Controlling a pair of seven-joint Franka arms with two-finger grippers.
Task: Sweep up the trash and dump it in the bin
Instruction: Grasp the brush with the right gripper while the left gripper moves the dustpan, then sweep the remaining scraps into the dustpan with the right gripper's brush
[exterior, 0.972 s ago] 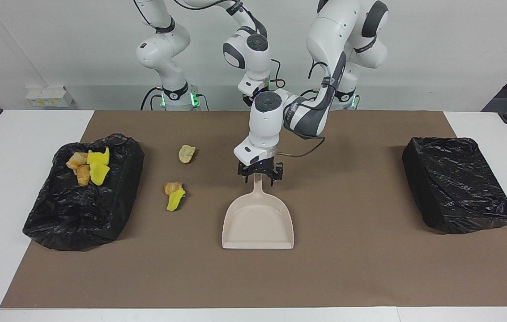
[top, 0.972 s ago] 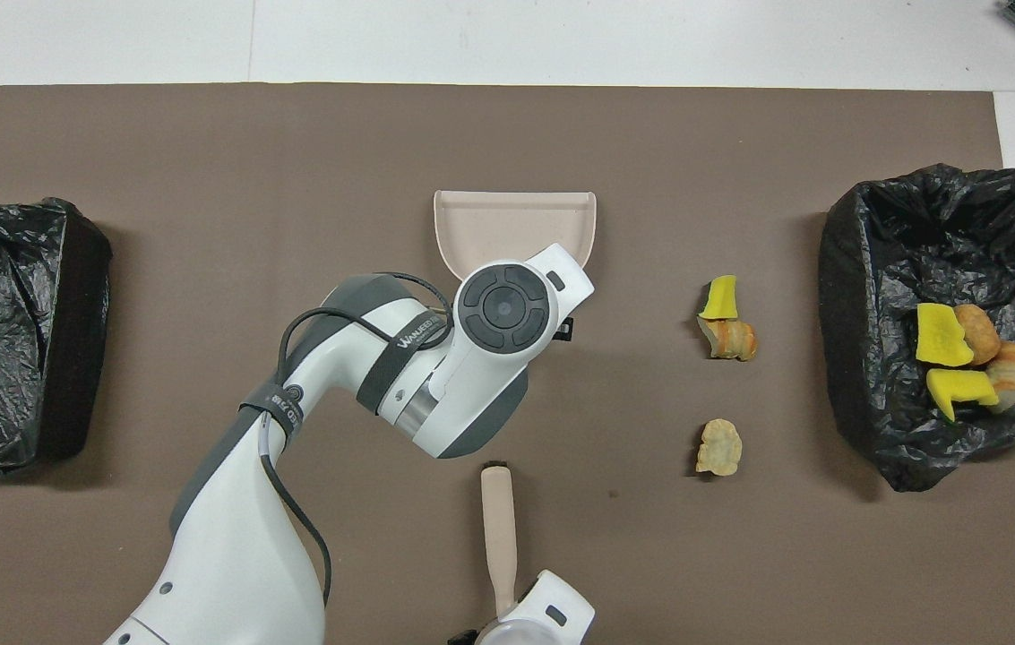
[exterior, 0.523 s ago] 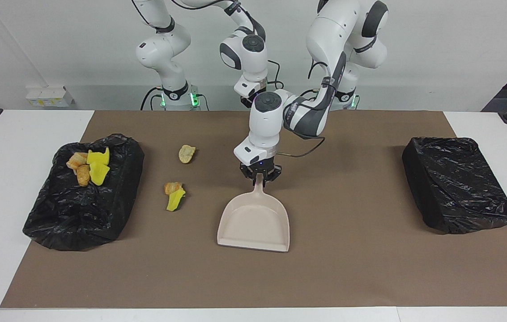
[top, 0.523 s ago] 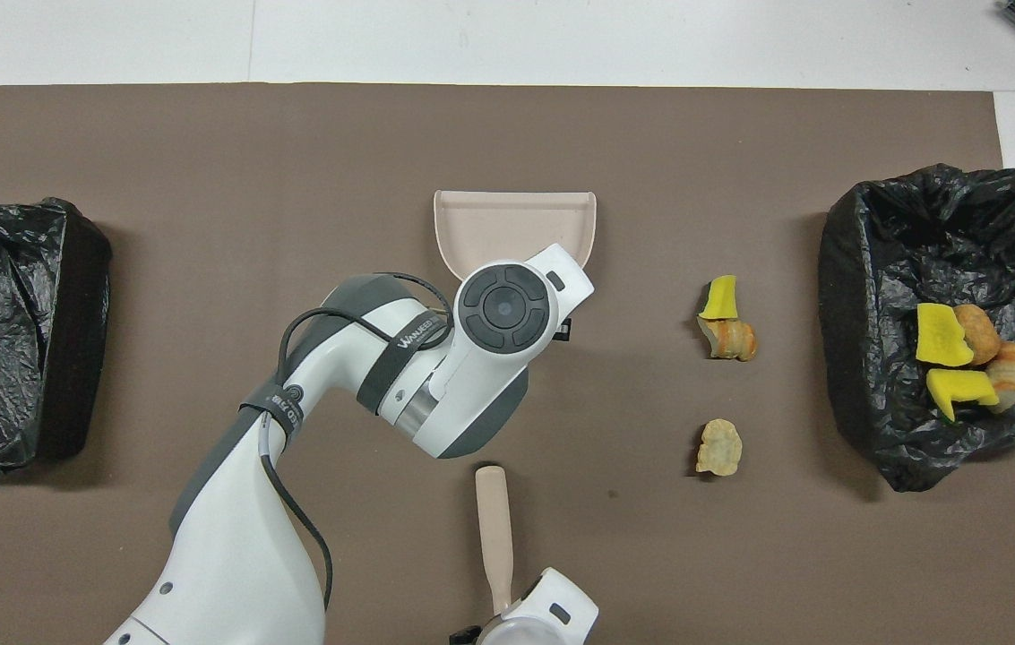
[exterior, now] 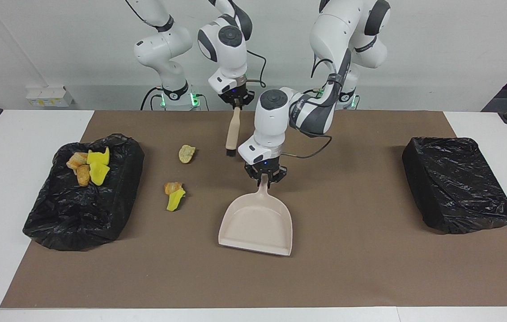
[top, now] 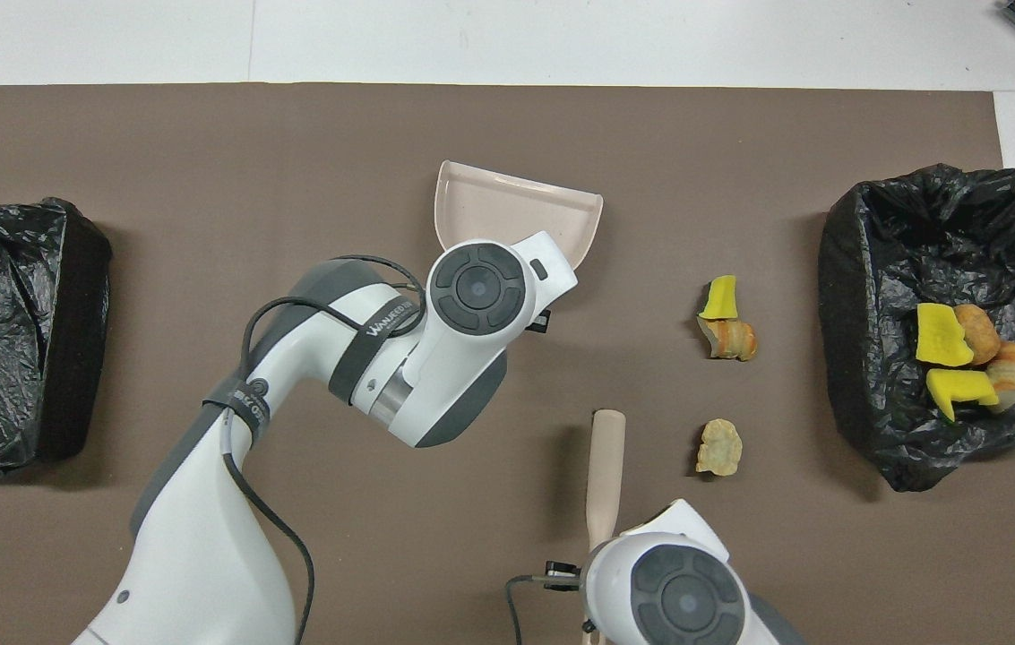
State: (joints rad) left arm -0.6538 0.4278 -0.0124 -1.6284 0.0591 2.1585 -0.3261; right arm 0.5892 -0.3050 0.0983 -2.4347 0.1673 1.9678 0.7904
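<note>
My left gripper [exterior: 265,178] is shut on the handle of the beige dustpan [exterior: 257,223], which sits mid-mat, slightly askew, its mouth facing away from the robots [top: 507,202]. My right gripper [exterior: 236,102] is shut on the top of a beige-handled brush [exterior: 232,129], which hangs bristles-down over the mat [top: 606,466]. Loose trash lies toward the right arm's end. One piece is a pale beige chunk [exterior: 186,154] [top: 719,446]. Farther from the robots lies an orange-brown chunk touching a yellow one [exterior: 173,194] [top: 722,322]. Several more chunks [exterior: 88,166] lie in the black-lined bin [exterior: 78,214] [top: 928,215].
A second bin wrapped in a black bag [exterior: 457,183] [top: 5,331] stands at the left arm's end of the brown mat [exterior: 369,268]. The left forearm and its cable hang over the mat between the robots and the dustpan.
The left gripper closed on the dustpan handle and turned the pan slightly. The right arm carried the brush toward the right arm's end, closer to the beige chunk.
</note>
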